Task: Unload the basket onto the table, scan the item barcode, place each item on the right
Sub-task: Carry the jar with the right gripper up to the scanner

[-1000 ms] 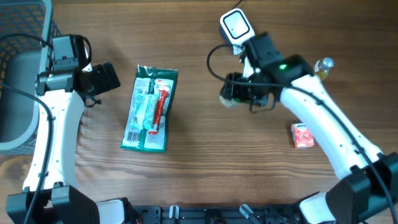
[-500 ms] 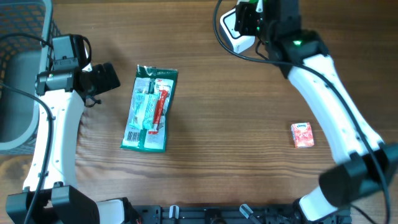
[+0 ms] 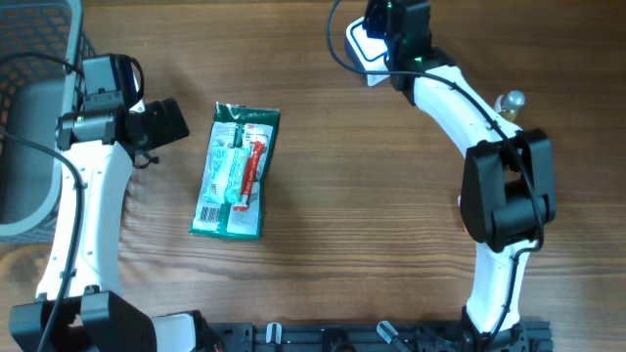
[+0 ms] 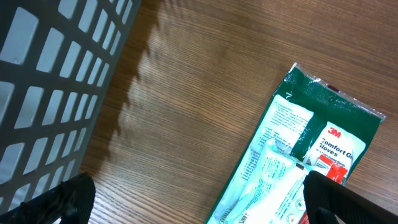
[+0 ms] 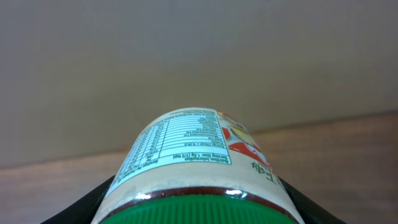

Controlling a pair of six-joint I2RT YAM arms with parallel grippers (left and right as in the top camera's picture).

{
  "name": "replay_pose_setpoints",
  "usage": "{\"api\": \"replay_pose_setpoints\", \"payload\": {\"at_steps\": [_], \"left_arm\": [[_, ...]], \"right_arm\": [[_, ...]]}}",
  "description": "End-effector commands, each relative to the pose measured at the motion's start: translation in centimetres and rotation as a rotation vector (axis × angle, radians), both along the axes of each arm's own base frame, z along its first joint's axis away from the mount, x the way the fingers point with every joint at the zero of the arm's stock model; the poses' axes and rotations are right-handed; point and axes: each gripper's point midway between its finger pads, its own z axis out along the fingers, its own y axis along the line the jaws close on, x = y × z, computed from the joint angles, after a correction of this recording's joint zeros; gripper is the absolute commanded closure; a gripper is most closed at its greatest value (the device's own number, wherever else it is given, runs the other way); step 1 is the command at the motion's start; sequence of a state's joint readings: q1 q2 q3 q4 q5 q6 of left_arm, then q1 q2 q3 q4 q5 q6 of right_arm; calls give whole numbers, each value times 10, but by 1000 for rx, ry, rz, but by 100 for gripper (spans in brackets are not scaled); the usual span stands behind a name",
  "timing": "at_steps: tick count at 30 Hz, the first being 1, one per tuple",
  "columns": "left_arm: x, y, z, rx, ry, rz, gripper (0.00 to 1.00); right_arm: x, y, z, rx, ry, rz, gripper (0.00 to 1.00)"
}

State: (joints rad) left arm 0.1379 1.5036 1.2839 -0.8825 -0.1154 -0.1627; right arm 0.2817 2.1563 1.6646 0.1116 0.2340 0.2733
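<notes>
My right gripper [image 5: 199, 214] is shut on a jar [image 5: 196, 158] with a green cap and a pale label. The label's nutrition panel faces the right wrist camera, and no barcode shows. From overhead, the right gripper [image 3: 396, 22] is at the far edge of the table, beside the white scanner [image 3: 364, 46]. The jar itself is out of view there, past the picture's top edge. My left gripper [image 3: 162, 122] stands wide open and empty, just left of a green glove pack [image 3: 236, 171]. In the left wrist view the left gripper [image 4: 202, 205] has the glove pack [image 4: 305, 155] reaching in by its right finger.
A grey mesh basket [image 3: 29, 108] fills the left edge, seen again as the basket [image 4: 56, 81] close to the left hand. A small bottle with a silver top [image 3: 510, 101] stands at the right. The right arm's elbow [image 3: 504, 191] hangs over the table's right side.
The right arm has carried the jar from mid-table up to the far edge by the scanner. Its elbow now covers the small red box. The left arm has not moved.
</notes>
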Motion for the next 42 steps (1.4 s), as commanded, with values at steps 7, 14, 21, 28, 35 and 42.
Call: {"api": "replay_pose_setpoints", "payload": {"at_steps": [7,14,21,28,35,42], "left_arm": [[0,3,0,5,-2,15,0],[0,3,0,4,-2,15,0],[0,3,0,5,-2,15,0],[0,3,0,4,-2,15,0],[0,3,0,4,-2,15,0],[0,3,0,4,-2,15,0]], "right_arm": [[12,21,-18,51,-7,138,94],[17,23,-21,60,-34,146,95],[17,27,-45,61,5,166,96],[21,28,-41,32,-31,178,96],[-9,20,74,-170,-144,249,96],[-136,-15,138,-54,152,200,96]]}}
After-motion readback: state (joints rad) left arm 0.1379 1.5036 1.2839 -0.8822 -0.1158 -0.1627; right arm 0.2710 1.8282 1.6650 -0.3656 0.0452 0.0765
